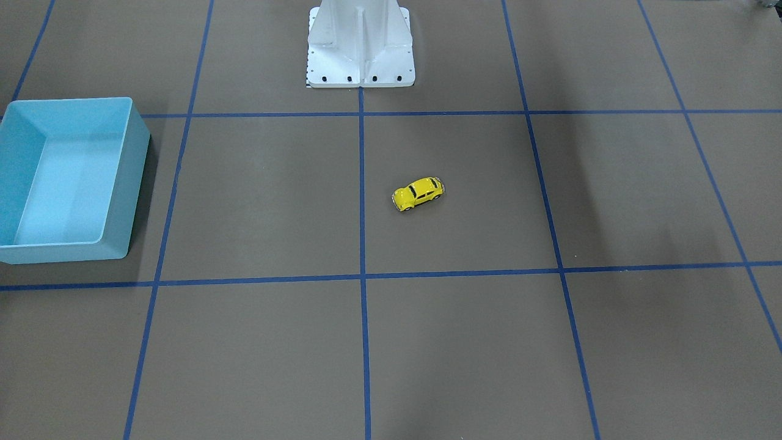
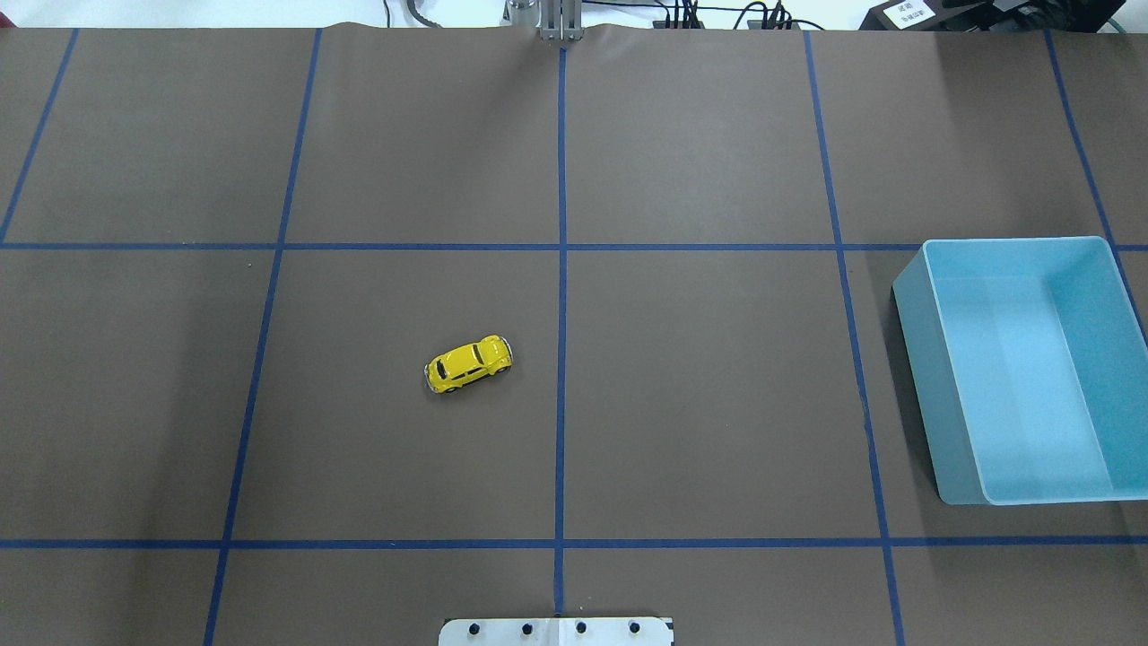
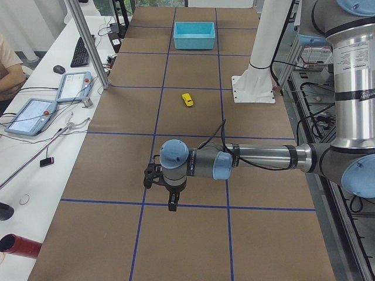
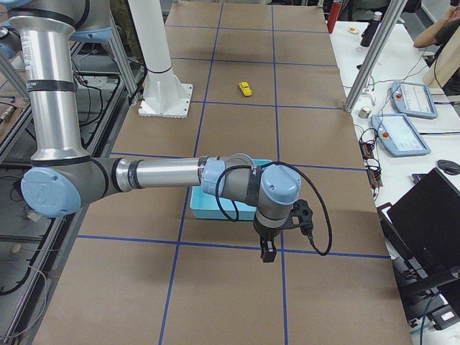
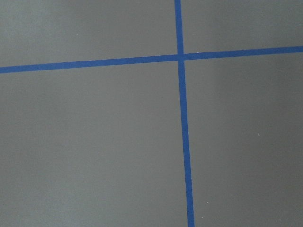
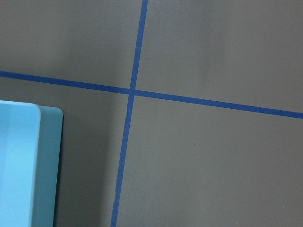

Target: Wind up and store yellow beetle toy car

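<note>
The yellow beetle toy car (image 1: 418, 194) (image 2: 468, 364) stands on its wheels on the brown table, just left of the centre tape line in the overhead view, with nothing touching it. It also shows small in both side views (image 3: 187, 100) (image 4: 246, 88). My left gripper (image 3: 171, 206) hangs over the table's left end, far from the car. My right gripper (image 4: 268, 253) hangs at the right end, just beyond the light blue bin (image 2: 915, 377). Both grippers show only in the side views, so I cannot tell whether they are open or shut.
The light blue bin (image 1: 137, 183) (image 6: 23, 165) has nothing in it and sits at the table's right side. The white robot pedestal (image 1: 360, 67) stands at the near edge. Blue tape lines grid the brown surface. Side benches hold pendants (image 3: 35, 114) and cables.
</note>
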`<state>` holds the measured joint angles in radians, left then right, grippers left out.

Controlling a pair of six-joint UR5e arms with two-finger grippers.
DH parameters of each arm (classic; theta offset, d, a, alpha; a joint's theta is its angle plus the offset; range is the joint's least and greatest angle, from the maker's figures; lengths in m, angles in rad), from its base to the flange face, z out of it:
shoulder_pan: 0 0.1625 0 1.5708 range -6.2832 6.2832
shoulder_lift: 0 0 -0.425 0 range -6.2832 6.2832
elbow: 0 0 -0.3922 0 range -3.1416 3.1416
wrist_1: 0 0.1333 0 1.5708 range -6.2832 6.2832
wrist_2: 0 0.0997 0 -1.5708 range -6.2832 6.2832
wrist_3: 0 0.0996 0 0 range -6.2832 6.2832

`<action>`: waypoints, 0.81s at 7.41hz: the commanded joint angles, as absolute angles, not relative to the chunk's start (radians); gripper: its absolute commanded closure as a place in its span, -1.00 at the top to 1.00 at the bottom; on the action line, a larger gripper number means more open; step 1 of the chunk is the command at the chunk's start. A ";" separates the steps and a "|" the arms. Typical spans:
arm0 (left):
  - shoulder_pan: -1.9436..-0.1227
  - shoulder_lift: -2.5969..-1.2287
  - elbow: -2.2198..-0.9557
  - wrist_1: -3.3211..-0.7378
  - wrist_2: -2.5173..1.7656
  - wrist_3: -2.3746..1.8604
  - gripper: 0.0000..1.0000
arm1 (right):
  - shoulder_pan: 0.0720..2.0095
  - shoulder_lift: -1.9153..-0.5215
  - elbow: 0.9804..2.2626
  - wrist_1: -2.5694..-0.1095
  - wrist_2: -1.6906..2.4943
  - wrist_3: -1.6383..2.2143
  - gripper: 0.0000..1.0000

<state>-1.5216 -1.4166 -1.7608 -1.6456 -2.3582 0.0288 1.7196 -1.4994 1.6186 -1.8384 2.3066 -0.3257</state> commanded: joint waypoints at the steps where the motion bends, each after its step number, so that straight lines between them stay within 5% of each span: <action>1: -1.450 -1.424 -1.819 -1.646 -2.359 0.026 1.00 | 1.726 -1.500 1.612 -1.835 2.304 -0.325 1.00; 6: -1.323 -1.437 -1.922 -1.649 -2.399 0.021 1.00 | 1.720 -1.500 1.588 -1.830 2.307 -0.325 1.00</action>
